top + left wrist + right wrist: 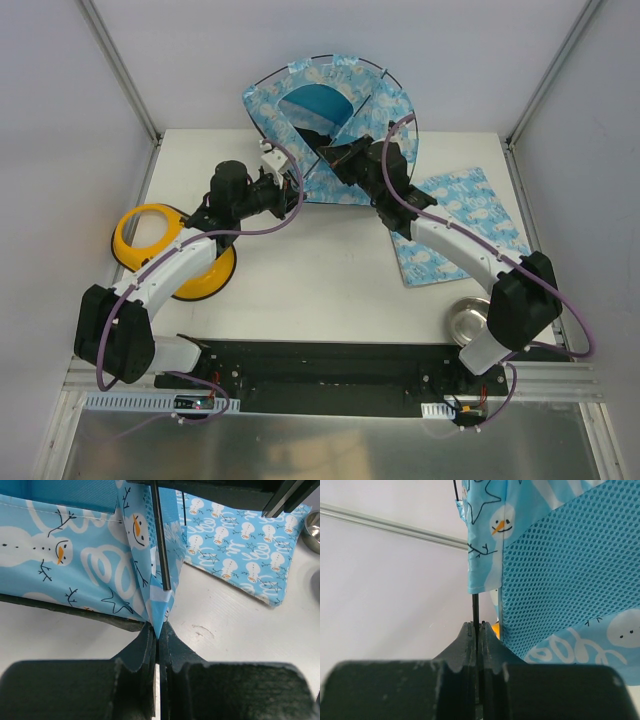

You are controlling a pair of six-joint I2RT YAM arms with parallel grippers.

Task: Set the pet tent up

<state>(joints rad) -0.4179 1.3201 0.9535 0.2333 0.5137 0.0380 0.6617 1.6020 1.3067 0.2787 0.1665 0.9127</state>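
Likely light and floppy, the tent [268, 112] wants corner holds: left gripper [157, 632] pinches fabric, right gripper [479, 628] a springy pole [475, 607].

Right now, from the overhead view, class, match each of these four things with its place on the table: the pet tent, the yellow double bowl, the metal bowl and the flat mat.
Things:
1. pet tent
2. yellow double bowl
3. metal bowl
4. flat mat

Places:
A. near right corner, beside the base of the right arm
B. far edge, in the middle
C. left edge, partly under the left arm
D. right side, partly under the right arm

Pairs: 1-B, 2-C, 3-A, 4-D
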